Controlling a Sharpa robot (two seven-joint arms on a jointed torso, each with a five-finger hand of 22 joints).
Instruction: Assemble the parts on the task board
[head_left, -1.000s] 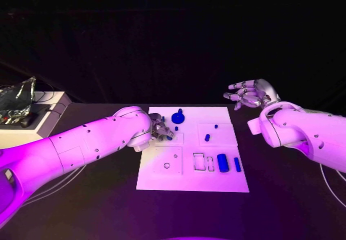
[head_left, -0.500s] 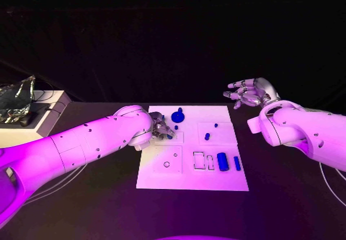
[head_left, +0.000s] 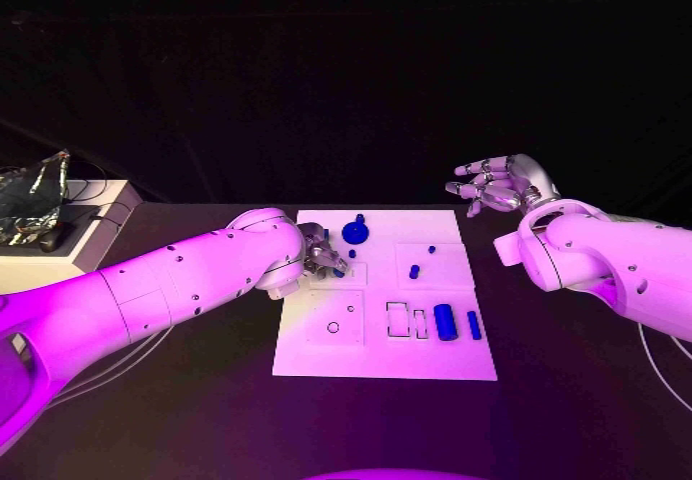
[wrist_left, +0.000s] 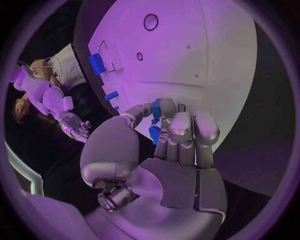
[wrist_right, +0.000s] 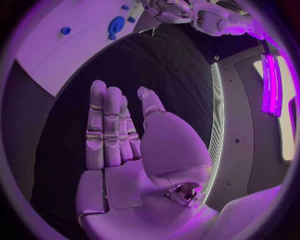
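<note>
I see the black table (head_left: 173, 400) with the white task board (head_left: 382, 350) lying flat in its middle. At the far left corner of the table stands a white box (head_left: 90, 225) with a crumpled silver bag (head_left: 32, 195) on top of it.

My left arm (head_left: 144, 290) reaches in over the left edge of the board. The left hand (head_left: 320, 258) is low over the board's far left part. In the left wrist view its fingers (wrist_left: 181, 135) lie pressed close together and curl forward, and together with the thumb they pinch a small blue part (wrist_left: 156, 131). So this hand holds one of the parts just above the board surface; I cannot tell if the part touches the board.

My right arm (head_left: 606, 265) is at the right side of the table, away from the board. The right hand (head_left: 498, 185) is raised beyond the board's far right corner. In the right wrist view its fingers (wrist_right: 106, 125) are straight and side by side, the thumb a little apart, and nothing is in the palm.

On the board, a large blue cylinder (head_left: 446, 325) and a thinner blue bar (head_left: 473, 327) lie side by side near the right edge, beside two rectangular slots (head_left: 405, 321). A round blue knob (head_left: 355, 234) stands near the far edge, and a small blue peg (head_left: 414, 273) is in the middle right.
</note>
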